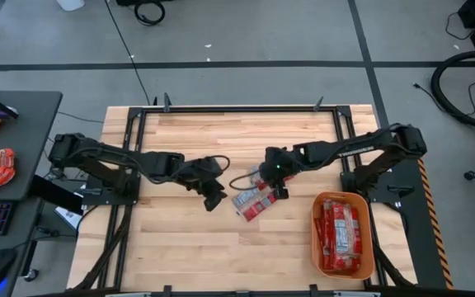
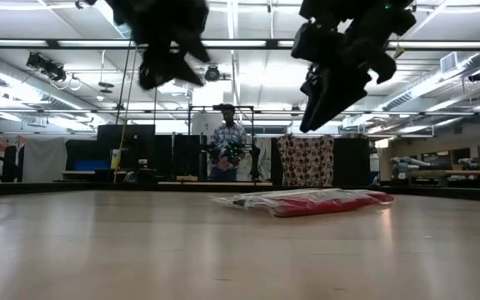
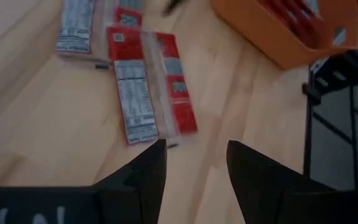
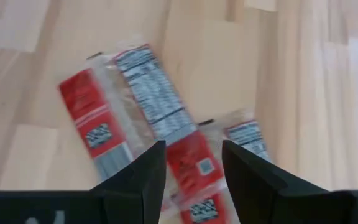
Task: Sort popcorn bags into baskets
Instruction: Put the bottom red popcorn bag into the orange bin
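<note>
Both grippers hover open and empty over loose popcorn bags at table centre.

Left gripper [image 1: 213, 198] sits just left of centre in the high view, fingers [image 3: 143, 177] spread, nothing between them; right gripper [image 1: 279, 188] sits just right of centre, above the same bags, fingers [image 4: 137, 177] also parted and empty. Loose popcorn bags [image 1: 252, 200] lie flat on the table [image 1: 180, 247] between the two grippers, overlapping, red with white label panels; low view shows both grippers raised clear of them. Orange basket [image 1: 368, 264] sits at lower right of the high view, well apart from the loose bags, already holding packed popcorn bags [image 1: 340, 235]. One person [image 2: 227, 148] stands far behind the table in the low view.
</note>
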Available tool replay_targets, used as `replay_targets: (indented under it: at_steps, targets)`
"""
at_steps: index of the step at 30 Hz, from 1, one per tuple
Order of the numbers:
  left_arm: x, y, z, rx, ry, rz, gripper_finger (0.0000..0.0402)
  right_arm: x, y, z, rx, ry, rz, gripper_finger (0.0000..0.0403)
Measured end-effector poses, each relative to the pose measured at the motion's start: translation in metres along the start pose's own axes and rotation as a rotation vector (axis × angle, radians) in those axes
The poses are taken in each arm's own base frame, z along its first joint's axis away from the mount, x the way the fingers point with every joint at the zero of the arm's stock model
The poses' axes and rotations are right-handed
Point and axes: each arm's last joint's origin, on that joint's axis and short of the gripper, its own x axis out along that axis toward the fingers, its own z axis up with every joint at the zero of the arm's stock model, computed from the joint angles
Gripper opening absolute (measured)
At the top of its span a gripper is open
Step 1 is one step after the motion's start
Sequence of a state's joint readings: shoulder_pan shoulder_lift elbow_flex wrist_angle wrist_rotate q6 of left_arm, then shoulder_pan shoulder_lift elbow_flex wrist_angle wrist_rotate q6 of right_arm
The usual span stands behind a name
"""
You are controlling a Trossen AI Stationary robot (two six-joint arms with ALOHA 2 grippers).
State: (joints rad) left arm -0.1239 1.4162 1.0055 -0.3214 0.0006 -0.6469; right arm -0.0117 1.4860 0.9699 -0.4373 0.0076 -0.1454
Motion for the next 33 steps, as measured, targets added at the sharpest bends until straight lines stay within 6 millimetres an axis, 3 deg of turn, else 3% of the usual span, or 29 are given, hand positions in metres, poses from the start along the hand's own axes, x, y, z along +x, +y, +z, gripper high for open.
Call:
replay_targets:
  at_steps: [5, 13, 23, 33]
  targets:
    - [0.013, 0.028, -0.011, -0.115, -0.017, 0.009, 0.0171, 0.006, 0.023, 0.001, -0.072, 0.021, 0.048, 0.0166]
    - [0.03, 0.065, -0.027, -0.304, -0.007, 0.101, 0.0171, 0.039, 0.051, -0.006, -0.182, 0.111, 0.052, 0.0202]
    - [0.068, 0.068, -0.034, -0.467, -0.005, 0.074, 0.0171, 0.071, 0.071, -0.019, -0.298, 0.206, 0.037, 0.023]
    - [0.098, 0.055, -0.029, -0.451, -0.01, 0.044, 0.0171, 0.079, 0.079, -0.024, -0.349, 0.241, -0.08, 0.0212]
